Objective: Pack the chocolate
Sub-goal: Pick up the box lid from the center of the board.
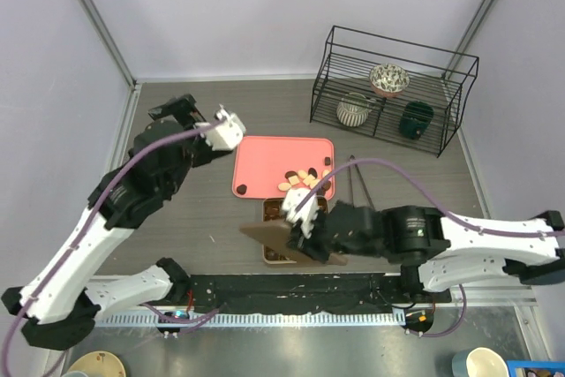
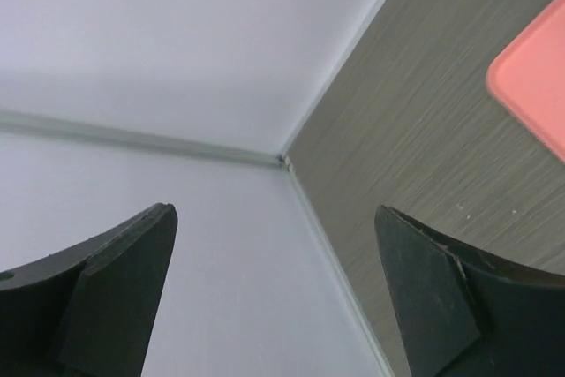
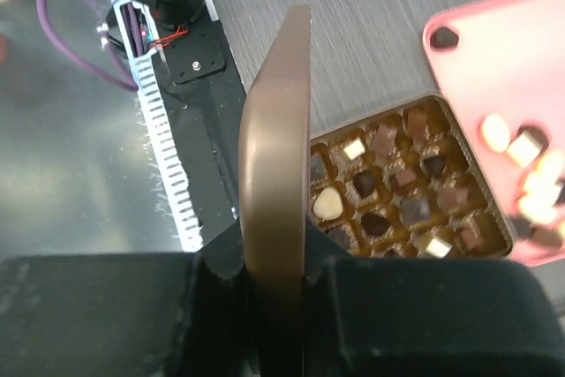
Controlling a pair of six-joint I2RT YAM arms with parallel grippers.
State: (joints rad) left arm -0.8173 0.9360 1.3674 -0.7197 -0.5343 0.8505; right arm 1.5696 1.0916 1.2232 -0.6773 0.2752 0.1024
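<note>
- Right wrist: most chocolate (image 3: 397, 192) sits in the gridded box (image 3: 371, 121); I see a few pieces on the pink tray (image 3: 494, 50) beside it.
- Right end effector (image 3: 274, 262) clamps the brown lid (image 3: 278, 130), edge-on.
- Left end effector (image 2: 274, 289) is wide, over the worktop (image 2: 424, 130) corner.

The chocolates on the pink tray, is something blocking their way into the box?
Partly. The right pincer holds the brown lid on its edge over the near side of the box. Its far rows beside the tray lie uncovered, with nothing visible between them and the loose chocolates.
</note>
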